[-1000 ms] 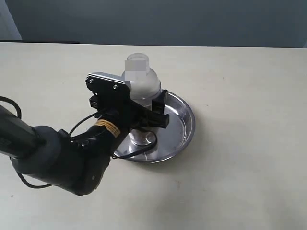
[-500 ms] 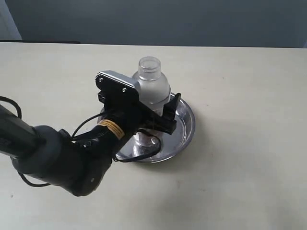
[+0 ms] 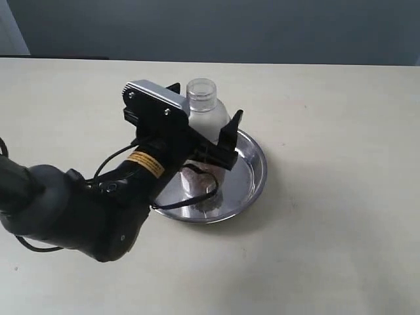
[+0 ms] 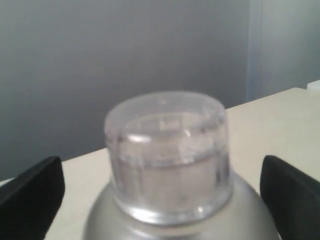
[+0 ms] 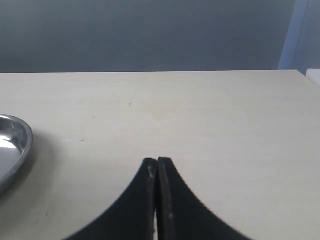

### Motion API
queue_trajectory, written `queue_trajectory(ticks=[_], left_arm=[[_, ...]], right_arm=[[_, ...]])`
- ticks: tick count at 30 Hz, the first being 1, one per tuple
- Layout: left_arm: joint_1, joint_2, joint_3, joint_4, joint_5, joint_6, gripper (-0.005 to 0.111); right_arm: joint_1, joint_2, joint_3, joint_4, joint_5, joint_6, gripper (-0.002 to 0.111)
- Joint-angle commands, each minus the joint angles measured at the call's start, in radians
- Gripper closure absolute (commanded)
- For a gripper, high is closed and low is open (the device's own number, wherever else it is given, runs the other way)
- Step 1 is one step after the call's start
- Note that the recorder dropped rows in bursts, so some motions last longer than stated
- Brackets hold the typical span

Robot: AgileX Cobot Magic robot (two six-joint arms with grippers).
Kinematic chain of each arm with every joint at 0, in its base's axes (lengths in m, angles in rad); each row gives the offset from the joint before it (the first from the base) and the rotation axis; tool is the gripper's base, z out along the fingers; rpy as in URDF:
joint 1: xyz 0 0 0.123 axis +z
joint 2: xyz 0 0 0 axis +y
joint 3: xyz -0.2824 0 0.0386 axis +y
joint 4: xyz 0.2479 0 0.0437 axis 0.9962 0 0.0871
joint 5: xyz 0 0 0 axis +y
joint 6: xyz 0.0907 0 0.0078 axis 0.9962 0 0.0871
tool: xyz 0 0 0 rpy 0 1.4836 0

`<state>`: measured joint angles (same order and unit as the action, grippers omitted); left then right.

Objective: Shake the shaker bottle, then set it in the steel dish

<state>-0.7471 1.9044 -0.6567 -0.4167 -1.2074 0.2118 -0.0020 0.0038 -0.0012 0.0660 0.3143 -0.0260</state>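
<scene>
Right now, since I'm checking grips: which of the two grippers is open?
The left gripper: its fingers stand wide, clear of the shaker bottle between them. The right gripper has its fingers pressed together.

The exterior camera looks steeply down from above onto the bench [image 3: 328, 98], sharing the bottle [image 3: 205, 108] with the left wrist camera, which sits level and very close behind its top, and the dish [image 3: 257, 164] with the outward-looking right wrist camera.

table [image 3: 341, 256]: cream, matte — a few small dark specks | wall [image 3: 262, 29]: dull grey-blue, behind table
</scene>
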Motion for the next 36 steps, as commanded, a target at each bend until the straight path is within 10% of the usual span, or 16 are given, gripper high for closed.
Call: queue_trajectory(ticks=[1, 12, 22, 36], left_arm=[[-0.001, -0.054, -0.001, -0.027, -0.014, 0.056, 0.001], [-0.001, -0.207, -0.001, -0.030, -0.014, 0.085, 0.011], [-0.001, -0.395, -0.001, 0.086, 0.189, 0.152, 0.107], [-0.001, -0.502, -0.003, -0.090, 0.214, 0.158, 0.106]], right_arm=[[0.003, -0.004, 0.001, -0.001, -0.008, 0.000, 0.109], [0.003, -0.004, 0.001, -0.001, -0.008, 0.000, 0.109], [0.003, -0.004, 0.001, -0.001, -0.008, 0.000, 0.109], [0.003, -0.004, 0.001, -0.001, -0.008, 0.000, 0.109]])
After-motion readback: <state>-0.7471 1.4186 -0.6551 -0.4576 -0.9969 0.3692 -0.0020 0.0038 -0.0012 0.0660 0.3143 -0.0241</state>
